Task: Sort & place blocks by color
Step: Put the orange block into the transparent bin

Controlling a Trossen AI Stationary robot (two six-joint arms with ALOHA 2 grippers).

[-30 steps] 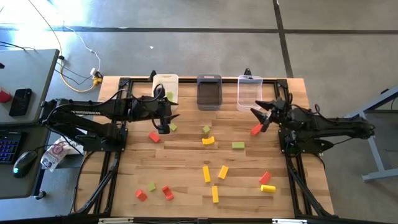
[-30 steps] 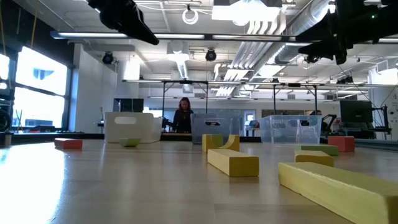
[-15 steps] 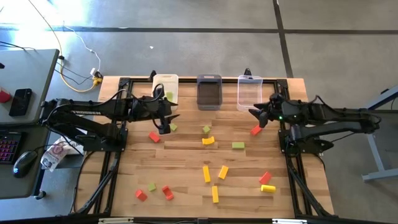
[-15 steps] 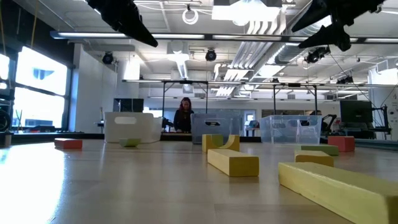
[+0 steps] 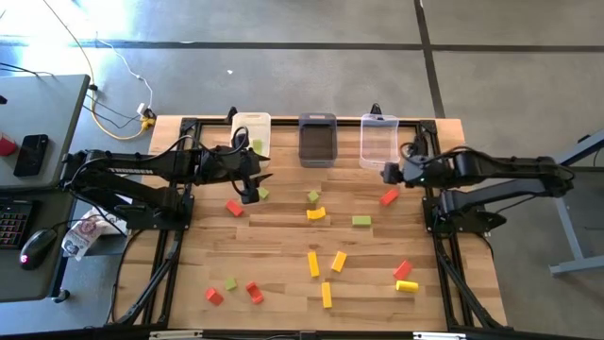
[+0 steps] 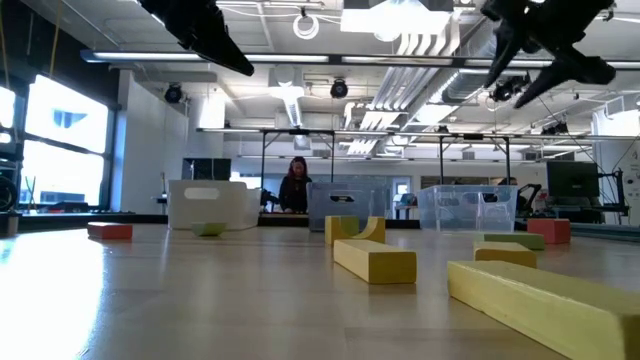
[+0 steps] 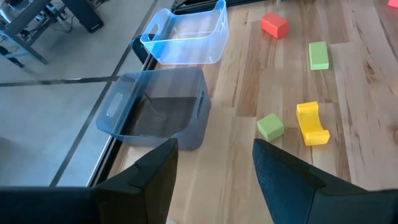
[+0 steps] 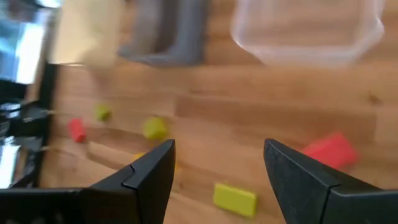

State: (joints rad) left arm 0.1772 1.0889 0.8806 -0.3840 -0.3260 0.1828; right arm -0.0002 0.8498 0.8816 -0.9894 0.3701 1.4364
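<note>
Red, yellow and light green blocks lie scattered flat on the wooden table (image 5: 283,236). Among them are a red block (image 5: 389,197), a green bar (image 5: 361,221) and a yellow arch (image 5: 316,213). One green block (image 5: 258,144) lies in the white bin (image 5: 251,127). My left gripper (image 5: 249,193) hangs open above the table, near a green block (image 5: 263,194) and a red one (image 5: 234,208). Nothing is between its fingers (image 7: 214,152). My right gripper (image 5: 388,173) hangs open in front of the clear bin (image 5: 379,142), above and beside the red block (image 8: 329,151). It holds nothing (image 8: 217,152).
The white, dark grey (image 5: 317,140) and clear bins stand in a row at the table's far edge. More blocks lie toward the near edge, such as a yellow bar (image 5: 327,295) and a red block (image 5: 214,296). A person stands in the room beyond the table (image 6: 297,187).
My right gripper has sunk and drawn back a little from the clear bin. Its wrist has rolled and tipped, so the fingers now slant down. My left gripper has kept its place. No block has moved.
</note>
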